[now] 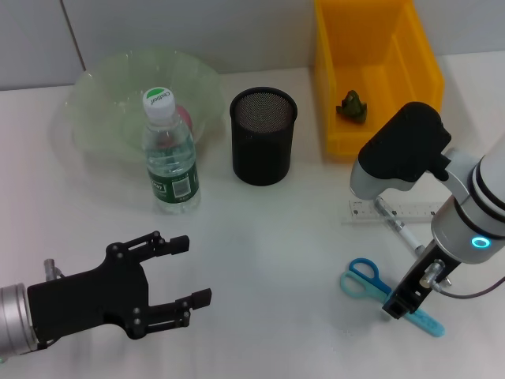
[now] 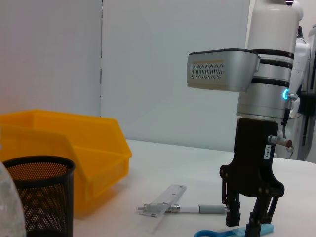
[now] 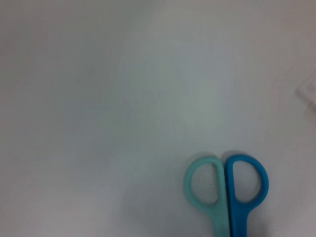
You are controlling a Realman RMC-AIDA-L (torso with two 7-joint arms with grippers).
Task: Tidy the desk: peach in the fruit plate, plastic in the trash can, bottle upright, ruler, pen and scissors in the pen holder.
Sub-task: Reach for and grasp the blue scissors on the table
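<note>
Looking down from the head camera, we see the right end effector (image 1: 398, 306) low over the blue and teal plastic-handled scissors (image 1: 372, 283) on the white worktop (image 1: 268, 253). Its fingers straddle the scissors just behind the handle loops, with a gap between them, so it's open, and we can't tell for sure if they're touching yet. The left wrist view shows the same thing from the side: right end effector (image 2: 243, 222) pointing straight down, fingertips right at the scissors (image 2: 232, 232).

Just behind the scissors lie the clear plastic ruler (image 1: 398, 212) and the white pen (image 1: 398, 229), the pen crossing over the ruler at an angle. The black mesh pen holder (image 1: 263, 134) stands upright near the middle of the worktop. Beside it, the clear water bottle with the green and white cap (image 1: 169, 154) stands upright right in front of the pale green translucent fruit plate (image 1: 102, 110), and something pinkish sits in the plate behind the bottle. The yellow plastic bin (image 1: 379, 71) at the back right has a small crumpled green piece (image 1: 353, 105) in it.

The left end effector (image 1: 193, 272) hovers at the near left, fingers spread open, holding nothing.
</note>
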